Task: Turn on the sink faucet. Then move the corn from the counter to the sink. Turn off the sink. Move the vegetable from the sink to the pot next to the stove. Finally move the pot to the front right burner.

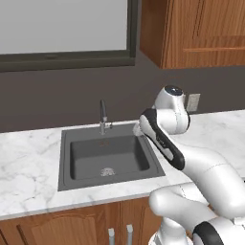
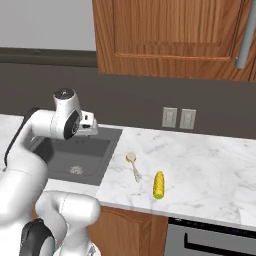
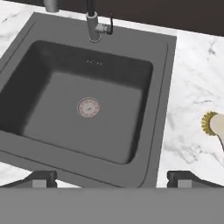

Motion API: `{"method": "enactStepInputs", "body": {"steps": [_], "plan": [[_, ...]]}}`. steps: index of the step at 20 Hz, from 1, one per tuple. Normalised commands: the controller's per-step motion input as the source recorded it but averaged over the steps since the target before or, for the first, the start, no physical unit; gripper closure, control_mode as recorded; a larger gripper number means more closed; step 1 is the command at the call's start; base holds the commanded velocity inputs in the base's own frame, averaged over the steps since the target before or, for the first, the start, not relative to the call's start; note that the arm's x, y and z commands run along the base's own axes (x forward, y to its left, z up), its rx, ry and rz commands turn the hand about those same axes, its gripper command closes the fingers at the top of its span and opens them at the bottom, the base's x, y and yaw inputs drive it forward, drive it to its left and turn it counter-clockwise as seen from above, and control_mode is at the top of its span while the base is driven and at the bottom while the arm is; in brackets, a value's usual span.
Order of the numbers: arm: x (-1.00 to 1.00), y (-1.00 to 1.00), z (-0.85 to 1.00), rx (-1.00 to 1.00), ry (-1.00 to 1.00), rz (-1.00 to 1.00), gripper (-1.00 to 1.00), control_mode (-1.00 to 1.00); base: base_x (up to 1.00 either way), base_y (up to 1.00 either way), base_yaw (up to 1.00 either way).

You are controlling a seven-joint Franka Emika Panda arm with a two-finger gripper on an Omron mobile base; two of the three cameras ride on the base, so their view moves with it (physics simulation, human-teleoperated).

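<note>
Left base view: the sink faucet (image 1: pixel 102 116) stands behind the sink (image 1: pixel 64 160).

Right base view: the corn (image 2: pixel 158 184) lies on the counter (image 2: pixel 210 175), well right of the gripper (image 2: pixel 91 125).

Hand view: fingertips (image 3: pixel 41 179) spread wide, holding nothing, above the sink's near rim.

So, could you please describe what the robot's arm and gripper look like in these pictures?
The arm is made of glossy white rounded segments with black bands at the joints and a dark cap on its top joint. The gripper has two small dark fingertips. No cables are visible.
</note>
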Motion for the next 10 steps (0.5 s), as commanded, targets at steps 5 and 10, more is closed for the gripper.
{"method": "enactStepInputs", "body": {"steps": [5, 10], "plan": [[0.39, 0.06, -0.31, 0.07, -0.20, 0.45, -1.00, -1.00, 0.00, 0.00, 0.00], [0.31, -0.15, -0.19, 0.13, -0.18, 0.31, -1.00, -1.00, 0.00, 0.00, 0.00]]}}
